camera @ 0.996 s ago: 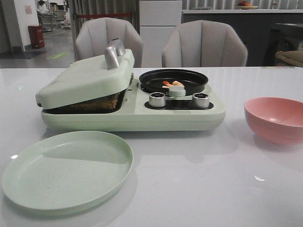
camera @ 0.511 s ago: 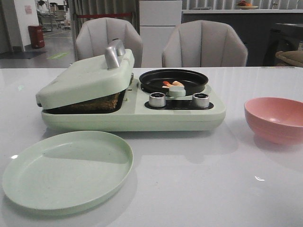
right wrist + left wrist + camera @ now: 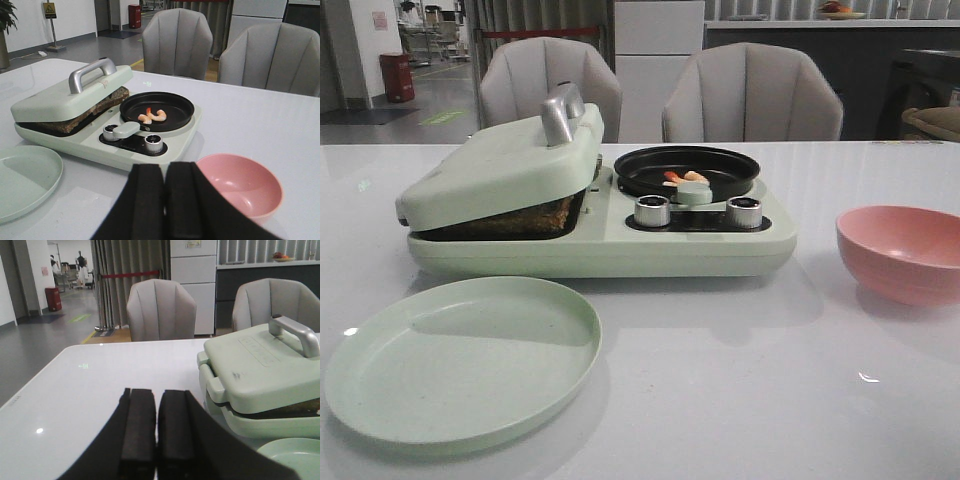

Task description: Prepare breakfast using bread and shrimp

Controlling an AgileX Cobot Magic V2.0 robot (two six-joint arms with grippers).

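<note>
Scene unchanged from earlier frames: bread (image 3: pixel 82 111) under lid (image 3: pixel 500 165), shrimp (image 3: pixel 153 116) in pan (image 3: pixel 156 110); left gripper (image 3: pixel 156 432) and right gripper (image 3: pixel 164 200) closed, empty

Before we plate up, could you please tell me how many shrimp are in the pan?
2, lying side by side and touching in the black pan: one shrimp nearer the press, the other shrimp beside it. None seems hidden.
</note>
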